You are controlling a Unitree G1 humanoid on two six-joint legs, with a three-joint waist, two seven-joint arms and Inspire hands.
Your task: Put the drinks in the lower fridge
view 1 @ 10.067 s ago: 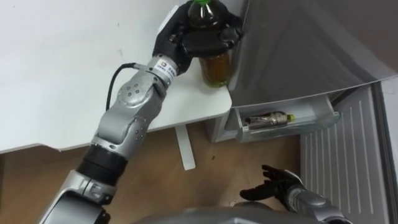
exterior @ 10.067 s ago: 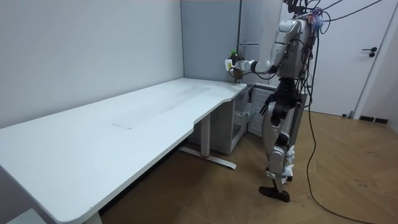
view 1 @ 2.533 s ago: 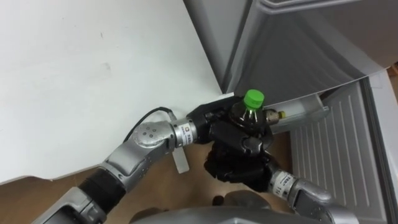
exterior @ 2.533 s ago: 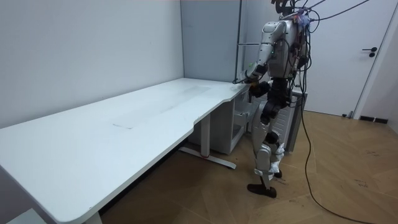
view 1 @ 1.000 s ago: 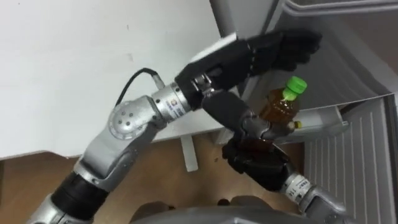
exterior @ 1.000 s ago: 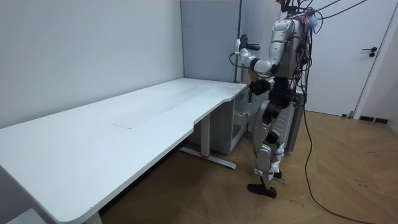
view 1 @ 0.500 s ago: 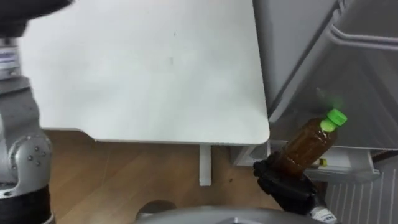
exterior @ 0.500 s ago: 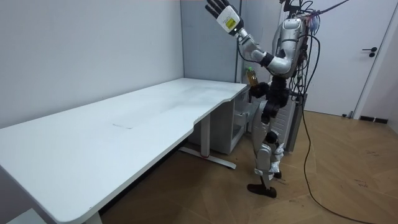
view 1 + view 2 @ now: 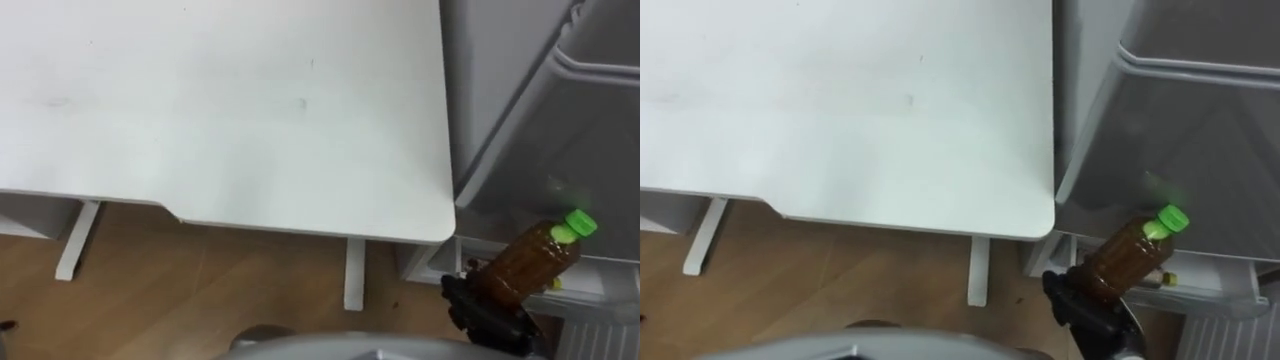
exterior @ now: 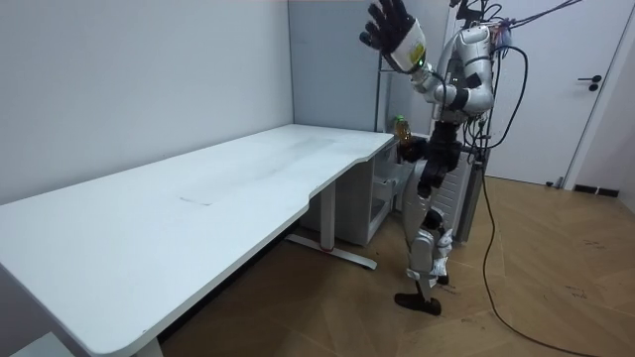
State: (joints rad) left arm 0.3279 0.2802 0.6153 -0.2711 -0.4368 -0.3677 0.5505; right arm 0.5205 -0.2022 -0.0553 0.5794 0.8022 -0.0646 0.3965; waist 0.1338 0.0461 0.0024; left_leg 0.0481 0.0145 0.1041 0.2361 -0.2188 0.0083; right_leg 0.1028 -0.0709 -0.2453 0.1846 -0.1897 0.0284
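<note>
While the right hand [image 9: 487,312] clasps the bottle [image 9: 530,262], tilted with its cap up toward the fridge [image 9: 520,100], the left hand [image 10: 389,28], fingers spread, has apparently swung overhead.

From here the white desk [image 9: 250,120] is bare, with free room all across its top. Its right corner lies just beside the grey fridge [image 9: 520,90], with barely a slit between. My right hand [image 9: 485,312] holds the tea bottle [image 9: 530,258] tilted below that corner, close against the fridge front. The desk leg [image 9: 352,275] stands to the left.
</note>
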